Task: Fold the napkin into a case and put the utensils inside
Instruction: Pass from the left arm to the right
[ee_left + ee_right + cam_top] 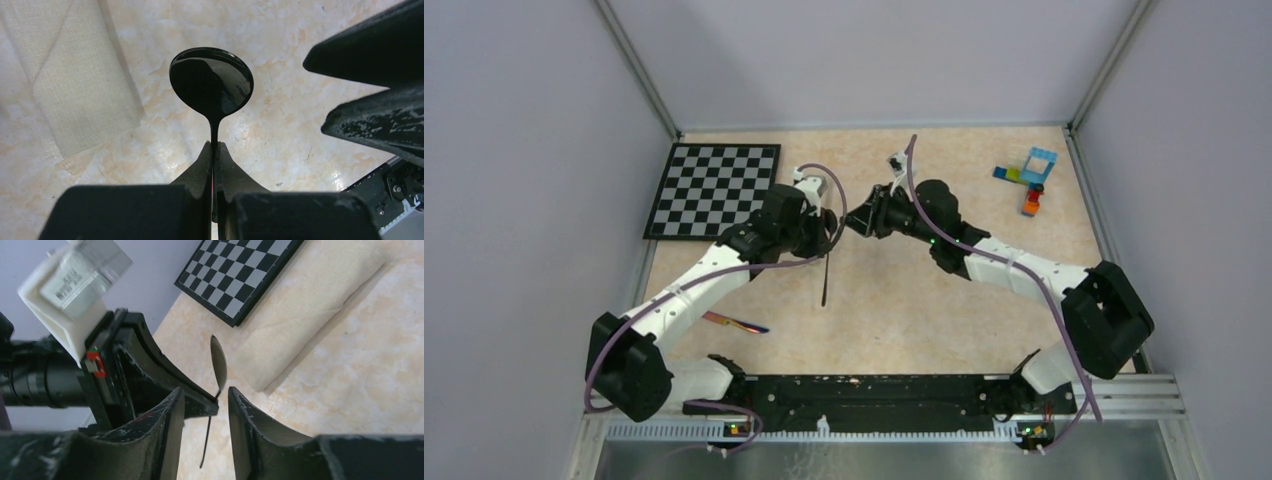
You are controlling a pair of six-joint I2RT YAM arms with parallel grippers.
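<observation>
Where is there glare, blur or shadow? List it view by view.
Left wrist view: the spoon shows bright glare streaks on its bowl, and the left gripper clamped on it is dark with little detail. Right wrist view: the right gripper looms close and soft, while the chequered board is crisp. Top view: even light, faint shadows on the table.

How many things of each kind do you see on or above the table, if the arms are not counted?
Utensils: 2 (black spoon, rainbow-tinted piece)
Folded napkin: 1
Chequered board: 1
Cluster of toy bricks: 1
Total: 5
</observation>
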